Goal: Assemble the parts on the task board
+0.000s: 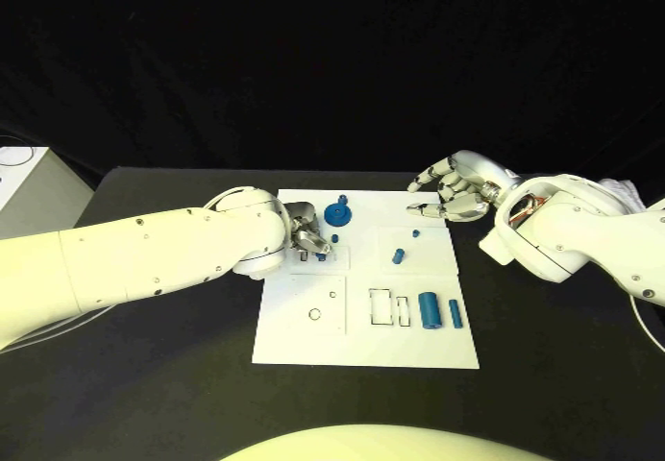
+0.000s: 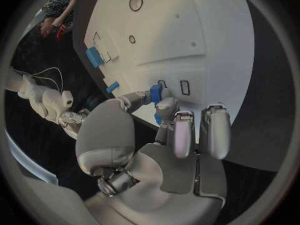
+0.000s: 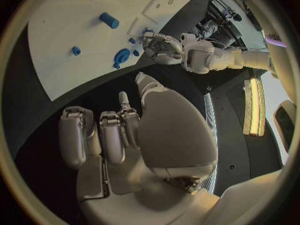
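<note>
The small blue plastic part [image 2: 156, 92] is pinched between my left hand's [image 1: 307, 240] fingertips [image 2: 164, 106], low over the flat white rectangular task board [image 1: 363, 341], in the board's far-left quarter. In the left wrist view the part sits just beside a small dark-outlined rectangular slot [image 2: 185, 87] in the board; I judge that slot to be its seat, though I cannot tell whether the part already touches the surface.

To do this step well, I judge that I should square the part to the slot before lowering, press straight down without twisting, and release only once it stands on its own.

Farther along the board from my left hand, a blue round gear-like piece [image 1: 339, 213] stands near the far edge. Two small blue pegs [image 1: 399, 255] sit toward the board's middle, and two blue cylinders [image 1: 431, 312] lie side by side near its right edge. My fingers must not brush the gear-like piece, which is close.

My right hand [image 1: 451, 193] hovers beyond the board's far-right corner, fingers loosely curled and apart, holding nothing.
</note>
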`<action>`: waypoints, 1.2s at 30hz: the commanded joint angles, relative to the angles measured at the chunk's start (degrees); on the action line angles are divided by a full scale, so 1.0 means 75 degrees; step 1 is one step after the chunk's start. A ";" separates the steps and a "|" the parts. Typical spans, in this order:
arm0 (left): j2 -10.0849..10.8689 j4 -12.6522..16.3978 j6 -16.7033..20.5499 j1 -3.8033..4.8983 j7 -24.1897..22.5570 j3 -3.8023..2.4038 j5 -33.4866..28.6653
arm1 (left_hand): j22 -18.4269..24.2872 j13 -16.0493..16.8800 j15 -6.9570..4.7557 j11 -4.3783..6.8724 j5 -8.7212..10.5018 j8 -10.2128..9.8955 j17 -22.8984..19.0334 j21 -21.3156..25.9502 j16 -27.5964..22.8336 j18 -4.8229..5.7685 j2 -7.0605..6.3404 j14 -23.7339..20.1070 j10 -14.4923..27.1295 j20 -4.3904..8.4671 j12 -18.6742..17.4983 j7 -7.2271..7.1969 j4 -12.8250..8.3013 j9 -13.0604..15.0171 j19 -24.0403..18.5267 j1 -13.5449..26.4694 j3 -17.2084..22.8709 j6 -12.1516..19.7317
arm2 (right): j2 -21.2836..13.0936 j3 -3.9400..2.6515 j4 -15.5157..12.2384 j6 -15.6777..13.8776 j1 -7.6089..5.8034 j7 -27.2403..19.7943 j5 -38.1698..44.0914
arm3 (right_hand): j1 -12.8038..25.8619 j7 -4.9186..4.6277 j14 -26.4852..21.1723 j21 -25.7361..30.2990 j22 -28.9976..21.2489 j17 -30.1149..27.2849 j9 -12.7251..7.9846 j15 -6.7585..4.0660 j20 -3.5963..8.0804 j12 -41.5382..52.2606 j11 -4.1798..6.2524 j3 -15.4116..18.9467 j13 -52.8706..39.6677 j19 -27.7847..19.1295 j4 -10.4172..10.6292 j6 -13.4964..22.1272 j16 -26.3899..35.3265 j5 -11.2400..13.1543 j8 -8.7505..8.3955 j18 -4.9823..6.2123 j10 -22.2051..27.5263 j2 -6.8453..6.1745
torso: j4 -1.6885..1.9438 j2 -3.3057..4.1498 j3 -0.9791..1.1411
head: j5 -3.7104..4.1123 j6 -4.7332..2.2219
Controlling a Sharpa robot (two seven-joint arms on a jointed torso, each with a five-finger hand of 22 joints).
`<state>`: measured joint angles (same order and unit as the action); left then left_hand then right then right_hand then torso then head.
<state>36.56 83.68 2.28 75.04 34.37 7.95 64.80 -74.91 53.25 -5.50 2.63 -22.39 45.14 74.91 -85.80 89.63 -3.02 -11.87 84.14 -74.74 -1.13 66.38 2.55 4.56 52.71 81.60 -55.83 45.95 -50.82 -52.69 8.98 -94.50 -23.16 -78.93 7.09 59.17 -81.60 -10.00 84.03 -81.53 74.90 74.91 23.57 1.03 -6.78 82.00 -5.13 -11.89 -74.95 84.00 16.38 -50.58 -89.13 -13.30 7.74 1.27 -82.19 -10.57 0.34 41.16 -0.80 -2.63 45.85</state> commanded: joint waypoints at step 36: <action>-0.0078 -0.0093 -0.0439 -0.0002 0.0016 -0.0003 0.0023 | -0.0469 0.0000 -0.0023 0.0020 0.0054 0.0016 0.2012 -0.0053 0.0049 0.0067 0.0435 0.0782 -0.0003 0.0011 -0.0012 -0.0193 -0.0486 0.0163 0.0080 -0.0458 0.0526 -0.0204 | 0.0032 -0.0001 0.0025 0.0094 0.0021 -0.0062 0.0058 | 0.0088 0.0006 0.0697 0.0052 0.1241 0.1664 -0.0011 -0.0035 0.0020 -0.0040 0.0001 -0.0064 -0.1044 0.0230 -0.0011 0.0043 0.0052 -0.0036 0.0031 0.0116 0.0062 0.0021 | 0.0007 0.0008 -0.0010 | 0.0027 0.0060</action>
<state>36.14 82.92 0.18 75.07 34.55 7.91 64.87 -74.90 53.30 -5.50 2.62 -22.14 45.11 74.91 -86.03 89.63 -3.03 -11.87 84.14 -74.74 -0.92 66.36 2.55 4.55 52.70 81.81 -55.83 45.95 -50.82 -52.49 8.98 -94.29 -23.15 -78.82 7.09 59.17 -81.35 -10.00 84.03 -81.52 74.93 74.94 23.57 1.03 -6.78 82.00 -5.13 -12.05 -74.92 84.01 16.21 -50.58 -89.13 -13.30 7.74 1.27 -82.19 -10.33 0.40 41.19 -0.86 -2.39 46.34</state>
